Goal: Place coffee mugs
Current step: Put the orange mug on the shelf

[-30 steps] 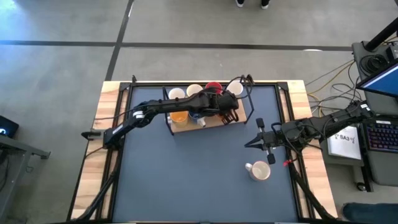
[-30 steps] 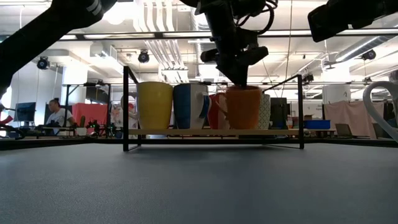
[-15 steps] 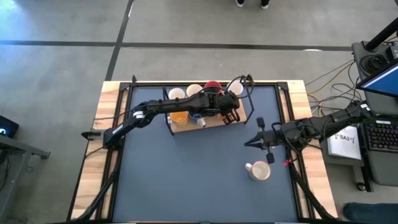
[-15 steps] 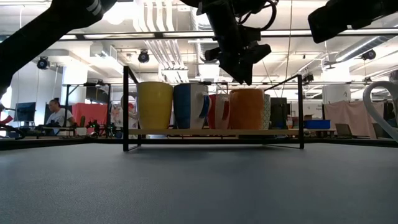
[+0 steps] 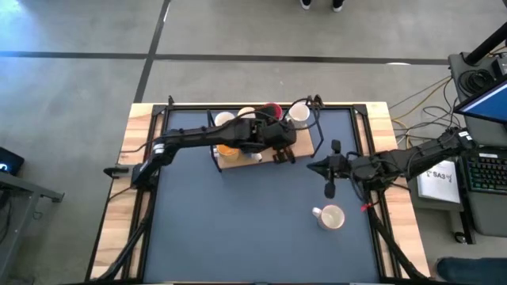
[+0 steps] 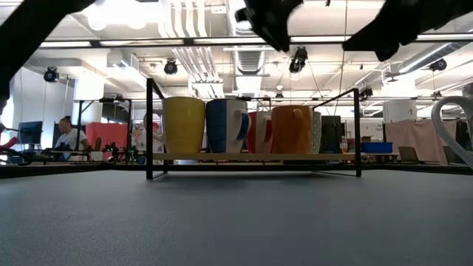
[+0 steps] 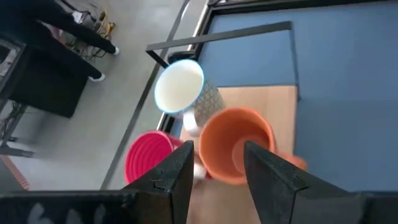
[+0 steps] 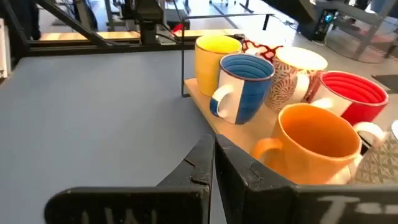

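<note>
I see a dark blue table (image 5: 238, 229) with wooden edges. A black-framed wooden rack (image 5: 238, 161) sits at twelve o'clock, a white mug (image 5: 329, 216) at four o'clock.

Your workshop, lit from overhead
Ceiling lights (image 6: 111, 13) glare above ducts (image 6: 194, 52); you see a grey floor (image 5: 79, 79) crossed by dark lines.

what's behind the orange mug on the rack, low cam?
A red mug shows just past the orange mug's left edge, and a patterned mug at its right edge. The patterned one is mostly covered. Whatever sits directly behind it is hidden in this view.
</note>
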